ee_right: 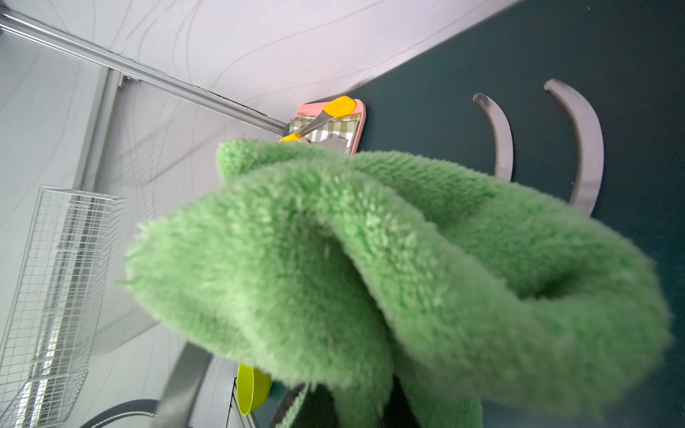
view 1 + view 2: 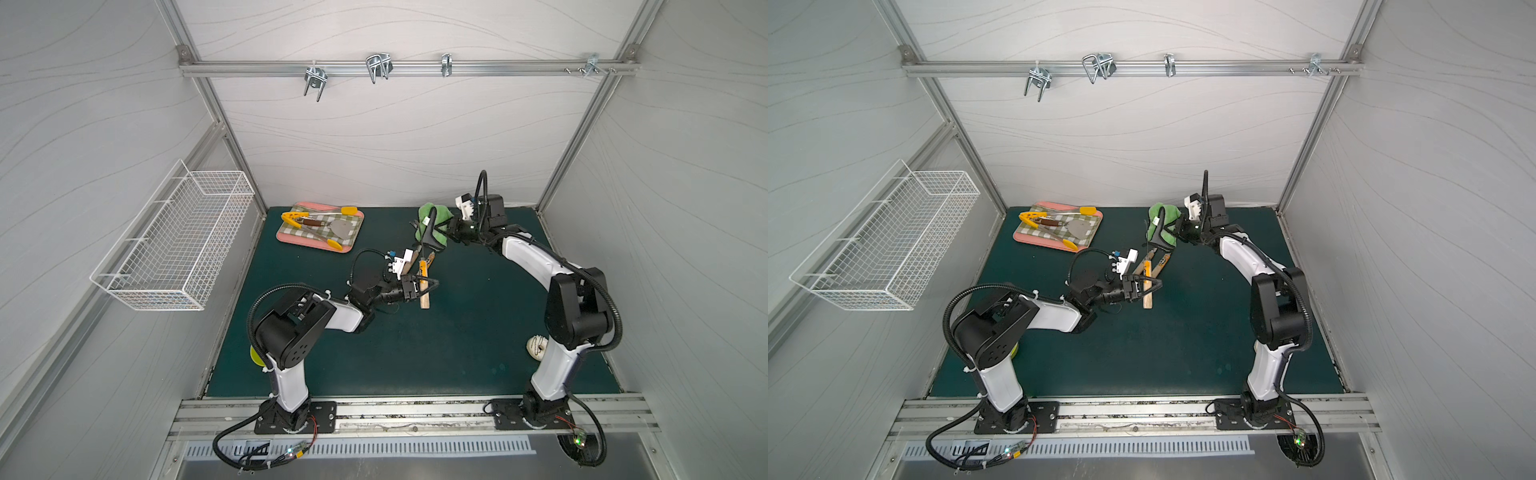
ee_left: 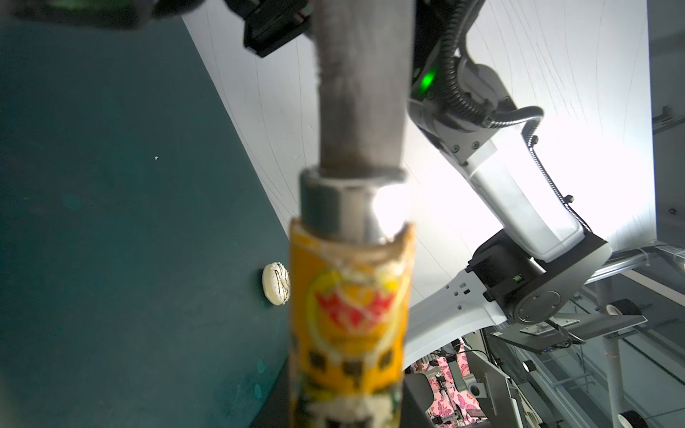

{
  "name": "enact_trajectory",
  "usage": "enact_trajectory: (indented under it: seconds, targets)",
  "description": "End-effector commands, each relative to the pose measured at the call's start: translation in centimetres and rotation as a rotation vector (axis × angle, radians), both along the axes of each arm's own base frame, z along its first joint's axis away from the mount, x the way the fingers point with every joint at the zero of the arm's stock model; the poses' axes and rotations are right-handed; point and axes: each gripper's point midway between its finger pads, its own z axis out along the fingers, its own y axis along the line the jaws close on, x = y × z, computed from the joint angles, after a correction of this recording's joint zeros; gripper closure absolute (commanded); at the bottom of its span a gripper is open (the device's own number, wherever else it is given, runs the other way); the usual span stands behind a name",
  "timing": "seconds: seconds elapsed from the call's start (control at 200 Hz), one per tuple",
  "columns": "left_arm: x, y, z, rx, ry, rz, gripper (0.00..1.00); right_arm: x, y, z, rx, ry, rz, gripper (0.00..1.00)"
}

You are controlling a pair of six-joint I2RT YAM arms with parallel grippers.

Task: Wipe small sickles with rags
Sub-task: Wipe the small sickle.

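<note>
1. The left gripper (image 2: 428, 286) pinched a sickle (image 2: 424, 297) by its labelled wooden handle, jaws pressed tight. It stood nearer the arm bases than the pink tray (image 2: 286, 240), off toward the right arm's side of it.
2. The right gripper (image 2: 444, 232) was clamped on the green rag (image 2: 428, 212), lifted above the mat (image 2: 457, 353) about level with the tray and well apart from it.
3. The held sickle's blade rose across the rag in both top views; whether metal touched cloth could not be told.
4. Two other sickles (image 2: 1162, 262) lay on the mat between rag and left gripper.
5. Yellow-tipped tongs (image 2: 291, 218) lay on the tray.
</note>
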Motion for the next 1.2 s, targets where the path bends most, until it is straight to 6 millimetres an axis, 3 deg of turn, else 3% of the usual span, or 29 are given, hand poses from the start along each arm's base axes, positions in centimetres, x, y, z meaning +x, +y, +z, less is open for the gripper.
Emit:
enact_trajectory:
  seconds: [0.0,0.345,0.615,0.86,1.051,1.196]
  targets:
    - [0.6,-0.3,1.1,-0.03,-0.054,-0.005,1.0,-0.2,0.3,3.6,0.037,-0.064,0.031,0.95]
    - [1.2,-0.7,0.9,-0.028,-0.054,-0.016,1.0,-2.8,3.1,5.1,0.165,-0.065,0.191,0.95]
    - [1.6,-0.9,0.6,-0.01,-0.057,-0.024,1.0,-6.5,4.4,5.3,0.22,-0.05,0.264,0.94]
    - [2.5,-0.6,-0.4,0.011,-0.043,-0.029,1.0,-11.1,5.5,5.5,0.172,-0.075,0.33,0.94]
    - [4.1,0.4,-0.3,0.004,-0.04,-0.008,1.0,-14.7,3.8,4.9,0.091,-0.09,0.325,0.94]
    - [4.2,0.5,0.5,-0.013,-0.052,-0.008,1.0,-14.0,1.1,4.8,0.018,-0.105,0.239,0.94]
